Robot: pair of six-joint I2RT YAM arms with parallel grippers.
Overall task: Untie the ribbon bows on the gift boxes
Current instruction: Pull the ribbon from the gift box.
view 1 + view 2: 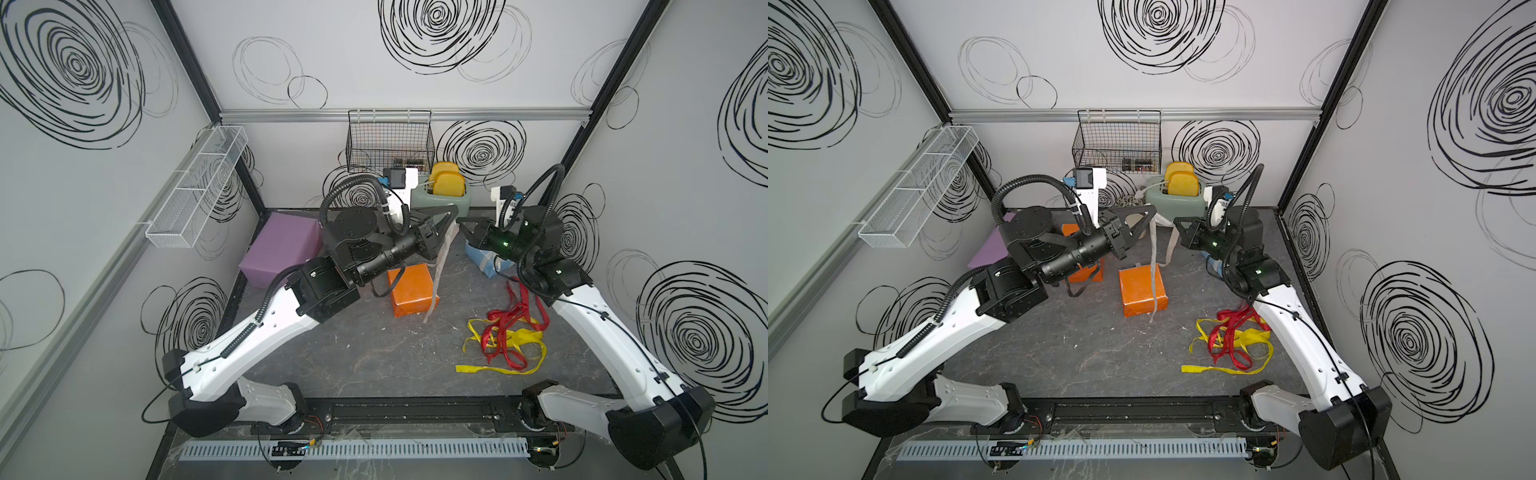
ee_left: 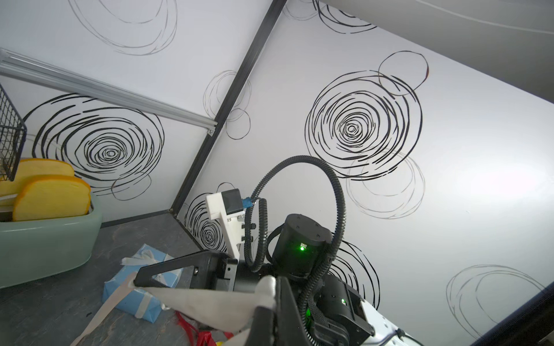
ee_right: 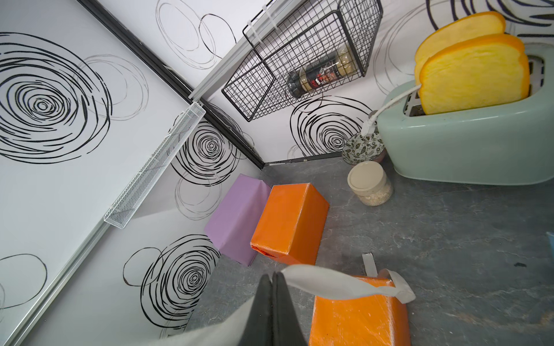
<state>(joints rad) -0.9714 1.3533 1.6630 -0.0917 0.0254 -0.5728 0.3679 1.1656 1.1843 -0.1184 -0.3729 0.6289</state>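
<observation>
Ribbon [image 1: 1153, 253], white, hangs in slack strands above the small orange box [image 1: 1138, 291], with one strand draped over the box top. Left pincer [image 1: 1152, 215] and right pincer [image 1: 1177, 223] are both clamped shut on it, tips close together above that box. The step appears to be pulling this bow loose. Next, the pincers need to draw apart until the ribbon slips clear of the box.
</observation>
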